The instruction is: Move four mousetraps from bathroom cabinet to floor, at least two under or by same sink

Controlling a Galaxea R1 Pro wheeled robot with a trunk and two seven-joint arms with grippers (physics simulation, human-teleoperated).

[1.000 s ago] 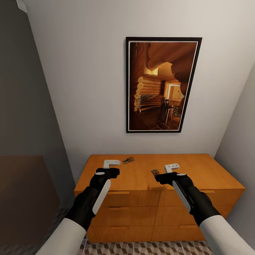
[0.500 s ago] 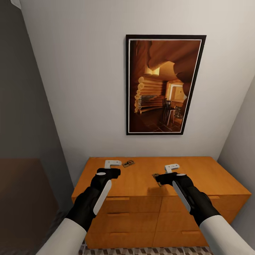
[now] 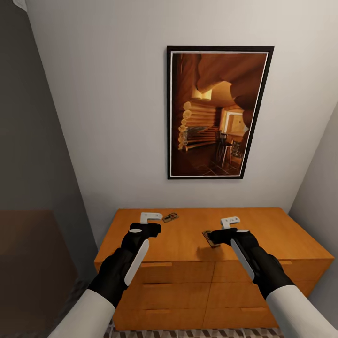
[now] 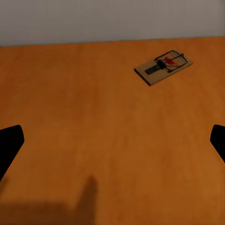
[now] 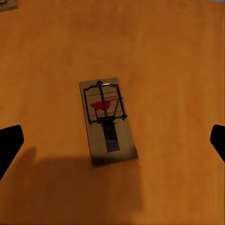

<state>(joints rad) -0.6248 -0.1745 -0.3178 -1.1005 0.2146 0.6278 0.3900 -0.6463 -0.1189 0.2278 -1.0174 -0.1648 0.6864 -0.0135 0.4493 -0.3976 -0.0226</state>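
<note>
1. A framed log-cabin picture [image 3: 218, 111] hangs on the pale wall above the cabinet [image 3: 188, 234].
2. 2 mousetraps lie flat on the cabinet top, well apart: the far mousetrap [image 3: 170, 217] and the near mousetrap [image 3: 208, 236].
3. The left gripper [image 3: 150, 217] hovers released, just beside the far mousetrap.
4. The right gripper [image 3: 230, 221] hovers spread wide over the near mousetrap, holding nothing.

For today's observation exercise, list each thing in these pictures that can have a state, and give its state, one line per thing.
Left gripper: open, empty, above the cabinet top.
Right gripper: open, empty, over the near mousetrap.
Near mousetrap: flat on the cabinet top, ungrasped.
Far mousetrap: flat on the cabinet top near the wall, ungrasped.
Cabinet: front panels shut.
Framed picture: hanging on the wall.
</note>
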